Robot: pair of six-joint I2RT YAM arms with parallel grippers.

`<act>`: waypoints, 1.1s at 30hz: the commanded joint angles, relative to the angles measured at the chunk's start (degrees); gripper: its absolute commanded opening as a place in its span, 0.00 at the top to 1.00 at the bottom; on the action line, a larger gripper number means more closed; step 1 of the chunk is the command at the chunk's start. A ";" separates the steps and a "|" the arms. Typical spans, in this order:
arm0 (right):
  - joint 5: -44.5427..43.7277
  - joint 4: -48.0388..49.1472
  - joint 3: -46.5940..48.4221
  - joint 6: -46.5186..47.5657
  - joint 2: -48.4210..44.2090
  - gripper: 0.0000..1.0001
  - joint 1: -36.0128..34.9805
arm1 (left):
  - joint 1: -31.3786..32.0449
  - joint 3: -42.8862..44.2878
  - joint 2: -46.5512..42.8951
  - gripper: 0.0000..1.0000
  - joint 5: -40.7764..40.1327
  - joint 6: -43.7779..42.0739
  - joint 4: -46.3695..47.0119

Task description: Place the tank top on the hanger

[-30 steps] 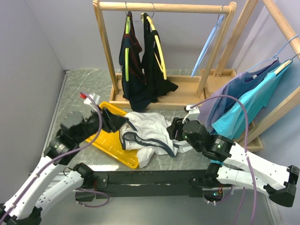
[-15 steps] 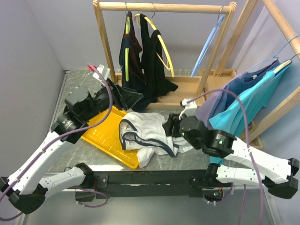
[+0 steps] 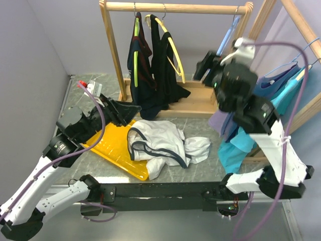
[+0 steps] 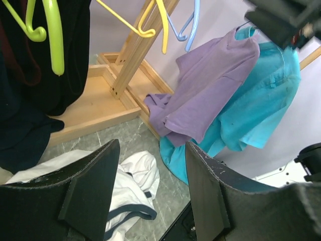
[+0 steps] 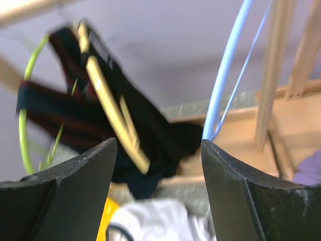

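Two grippers: both stand with jaws apart and nothing between them. The left gripper [image 3: 124, 111] is high above the far end of the yellow tray [image 3: 108, 148]; the right gripper [image 3: 206, 69] is raised near the right end of the wooden rack [image 3: 175, 7].
Tank top: the tank top [image 3: 160, 143] lies crumpled, partly on the tray and partly on the desk [image 3: 80, 88], in front of the rack. Neither gripper touches it.
Hanger: the hanger [image 3: 229, 31] hangs bare from the rack's top rail, well apart from the garment.
Done: nothing, as far as we can see.
Left: we judge the whole job remains, namely taking the hanger, then working both straps over its shoulders.
Top view alone: gives us the whole layout, with heap and hanger both in sight.
Right wrist view alone: shows the hanger's blue arm rising just beside the right finger, outside the jaws; we cannot tell whether it touches.
Left wrist view alone: shows the purple shirt [image 4: 210, 85] and teal shirt [image 4: 261, 110] closely, with a white edge of the garment below the open jaws.
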State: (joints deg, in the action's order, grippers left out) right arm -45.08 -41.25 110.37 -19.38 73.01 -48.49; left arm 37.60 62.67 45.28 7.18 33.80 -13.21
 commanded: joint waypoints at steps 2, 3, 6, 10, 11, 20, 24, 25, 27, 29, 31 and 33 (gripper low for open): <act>5.96 -7.69 13.79 2.59 7.57 0.24 8.04 | 0.19 -0.62 0.86 0.39 -1.73 -0.32 -0.41; 6.93 -9.53 15.48 2.15 8.80 0.24 10.84 | 0.19 -0.62 0.95 0.39 -1.64 -0.32 -0.41; 12.37 -13.13 21.89 0.84 14.16 0.24 15.69 | 0.19 -0.45 1.22 0.39 -1.47 -0.31 -0.59; 17.74 -13.85 25.33 -0.49 18.48 0.24 21.59 | 0.19 0.08 1.13 0.38 -2.17 -1.02 -1.38; 17.83 -13.50 24.99 -0.40 18.66 0.24 22.03 | 0.19 0.17 1.13 0.38 -2.26 -1.19 -1.64; 13.89 -12.19 21.04 -0.31 22.26 0.25 24.41 | 0.19 0.69 1.39 0.38 -2.61 -1.72 -2.17; 10.28 -12.88 20.06 -0.22 22.61 0.36 24.41 | 0.19 0.61 1.39 0.38 -2.78 -1.98 -2.70; 9.84 -12.89 18.93 -0.31 22.35 0.44 24.32 | 0.19 0.61 1.39 0.38 -2.87 -2.16 -2.87; 9.31 -11.93 17.35 -0.31 20.95 0.52 24.23 | 0.19 0.69 1.57 0.37 -3.05 -2.34 -2.96; 8.61 -11.13 15.23 -0.05 20.07 0.59 24.32 | 0.19 0.61 2.01 0.38 -2.96 -2.42 -3.14; 7.91 -11.30 15.32 0.30 19.80 0.69 24.06 | 0.19 0.52 2.18 0.38 -2.70 -2.34 -2.87; 7.12 -11.57 15.84 1.00 19.54 0.81 23.53 | 0.19 0.17 2.10 0.38 -2.44 -2.34 -2.61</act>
State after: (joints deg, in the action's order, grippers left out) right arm -34.74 -53.93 125.47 -19.77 95.55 -24.49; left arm 37.60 62.08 47.27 4.64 32.56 -17.06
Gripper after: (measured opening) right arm 0.272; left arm 0.623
